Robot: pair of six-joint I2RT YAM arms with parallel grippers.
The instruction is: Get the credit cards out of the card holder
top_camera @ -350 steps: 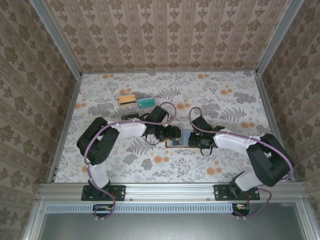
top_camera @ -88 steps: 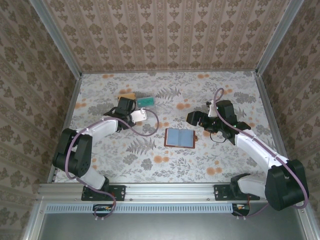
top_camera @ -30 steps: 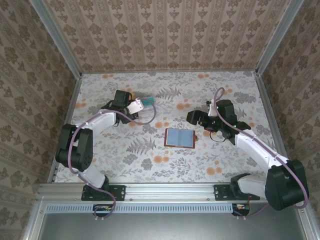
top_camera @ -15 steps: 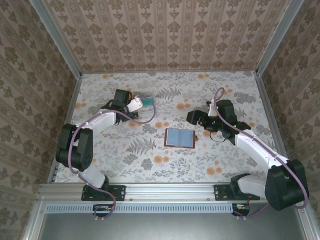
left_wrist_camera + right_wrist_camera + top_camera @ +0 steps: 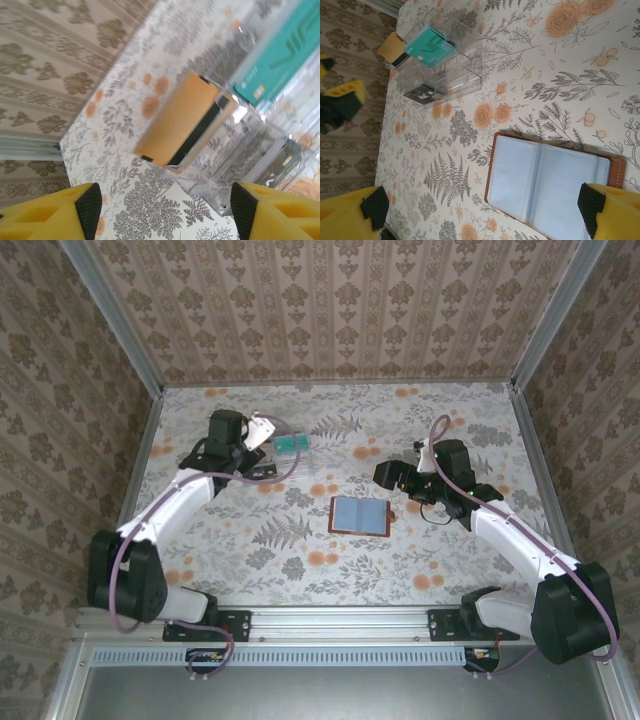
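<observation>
My feed shows a brown card holder (image 5: 358, 515) with blue-grey lining, a white counter (image 5: 450, 430) printed with grey ferns and orange blooms, an orange card (image 5: 175, 120) and a teal card (image 5: 280, 50).

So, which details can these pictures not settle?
The card holder: right wrist view, one corner sits behind the right gripper's finger pad; whether cards remain in the slots cannot be told.
The dark card: left wrist view, blurred behind the clear stand; print unreadable.
The teal card: left wrist view, cut off by the picture's edge.

The left gripper (image 5: 160, 216) and right gripper (image 5: 483, 210) hover, jaws apart.
</observation>
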